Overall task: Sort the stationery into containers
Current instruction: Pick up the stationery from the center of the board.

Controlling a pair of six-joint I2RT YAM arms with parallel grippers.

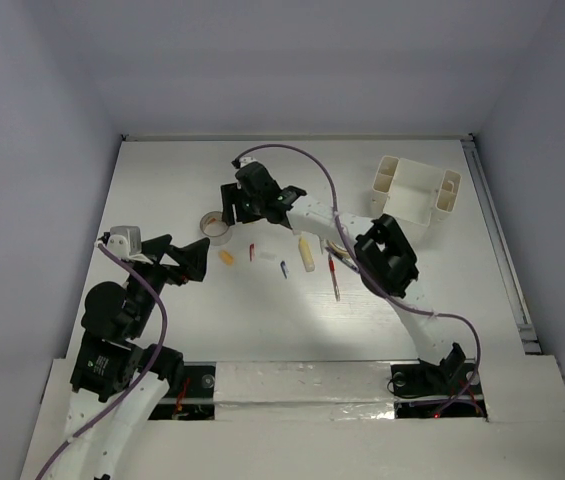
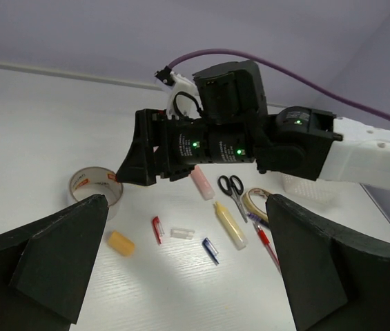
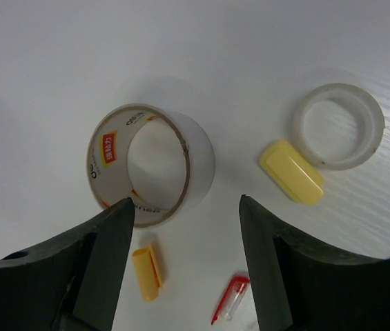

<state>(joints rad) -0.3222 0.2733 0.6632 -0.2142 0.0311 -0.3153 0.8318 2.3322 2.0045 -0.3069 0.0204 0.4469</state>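
Note:
A wide tape roll lies on the white table left of centre. My right gripper hangs just over it, open, with nothing between its fingers; the left fingertip overlaps the roll's rim. Beside it lie a clear tape ring, a yellow block, an orange piece and a red cap. My left gripper stands open and empty, short of a blue cap. The cream organizer stands at the back right.
Under the right arm lie a pink block, scissors, a beige tape roll, a yellow tube and a red pen. The right forearm stretches across these items. Grey walls close in the table.

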